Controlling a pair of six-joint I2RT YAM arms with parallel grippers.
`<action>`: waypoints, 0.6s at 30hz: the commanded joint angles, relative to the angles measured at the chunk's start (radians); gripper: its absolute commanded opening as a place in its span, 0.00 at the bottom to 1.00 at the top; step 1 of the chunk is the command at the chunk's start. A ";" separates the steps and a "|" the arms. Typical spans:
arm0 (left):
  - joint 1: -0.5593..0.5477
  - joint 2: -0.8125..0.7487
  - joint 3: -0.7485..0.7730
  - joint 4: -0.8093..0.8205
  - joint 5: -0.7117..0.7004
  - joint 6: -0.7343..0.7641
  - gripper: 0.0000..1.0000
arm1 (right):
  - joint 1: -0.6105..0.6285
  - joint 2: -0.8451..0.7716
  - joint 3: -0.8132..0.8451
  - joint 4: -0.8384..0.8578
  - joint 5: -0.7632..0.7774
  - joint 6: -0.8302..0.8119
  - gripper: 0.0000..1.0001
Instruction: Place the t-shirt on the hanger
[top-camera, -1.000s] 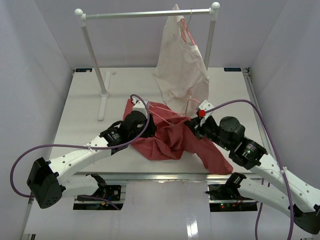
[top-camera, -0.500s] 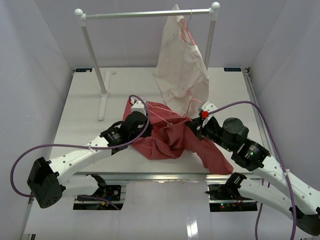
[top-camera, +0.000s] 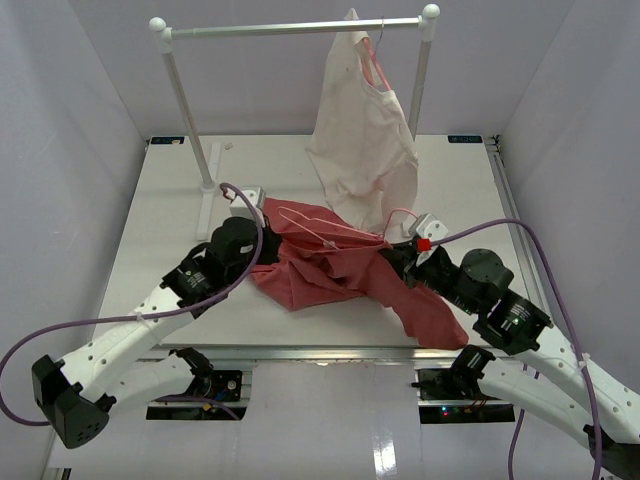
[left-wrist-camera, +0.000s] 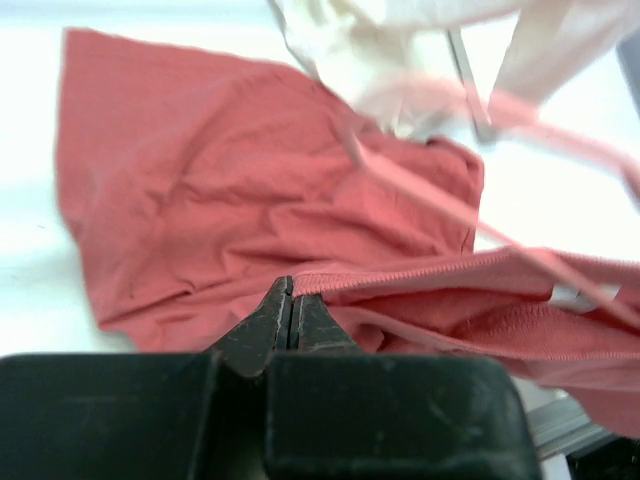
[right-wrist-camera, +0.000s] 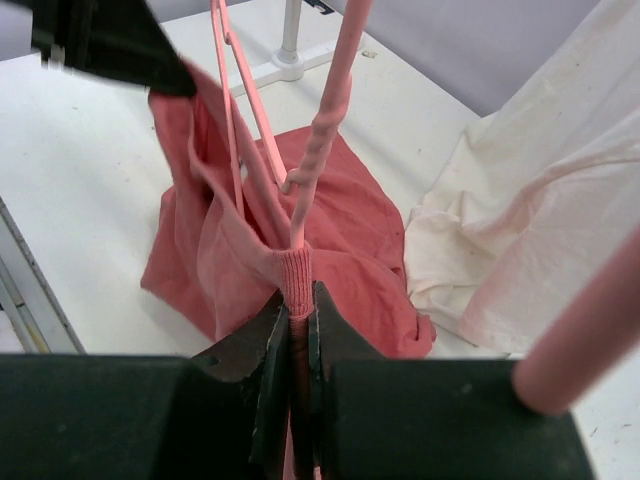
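Note:
The salmon t-shirt (top-camera: 335, 268) lies bunched on the table between both arms. The thin pink hanger (top-camera: 318, 230) is held up tilted over it by my right gripper. Its wire (right-wrist-camera: 322, 140) runs down into the ribbed collar (right-wrist-camera: 297, 272). My right gripper (right-wrist-camera: 297, 292) is shut on that collar, with the wire between its fingers, at the shirt's right side (top-camera: 393, 252). My left gripper (left-wrist-camera: 291, 287) is shut on a stitched edge of the t-shirt (left-wrist-camera: 250, 190), at the shirt's left side (top-camera: 265, 222). That edge is stretched taut to the right. The blurred hanger wire (left-wrist-camera: 450, 212) crosses above the cloth.
A cream garment (top-camera: 362, 140) hangs on its own pink hanger from the white rack bar (top-camera: 290, 28) at the back; its lower edge reaches the t-shirt. The rack's left post and foot (top-camera: 205, 190) stand just behind my left gripper.
My left gripper has closed on the t-shirt's edge and drawn it left and back, spreading the cloth. The right arm has shifted slightly right, still gripping the collar.

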 joint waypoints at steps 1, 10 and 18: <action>0.099 -0.052 0.112 -0.084 0.032 0.062 0.00 | 0.000 -0.071 -0.024 0.082 0.025 -0.087 0.08; 0.175 0.006 0.341 -0.224 0.077 0.151 0.00 | 0.001 -0.105 -0.045 0.055 -0.041 -0.135 0.08; 0.184 0.040 0.448 -0.322 0.151 0.215 0.00 | -0.001 -0.042 -0.018 0.015 -0.036 -0.139 0.08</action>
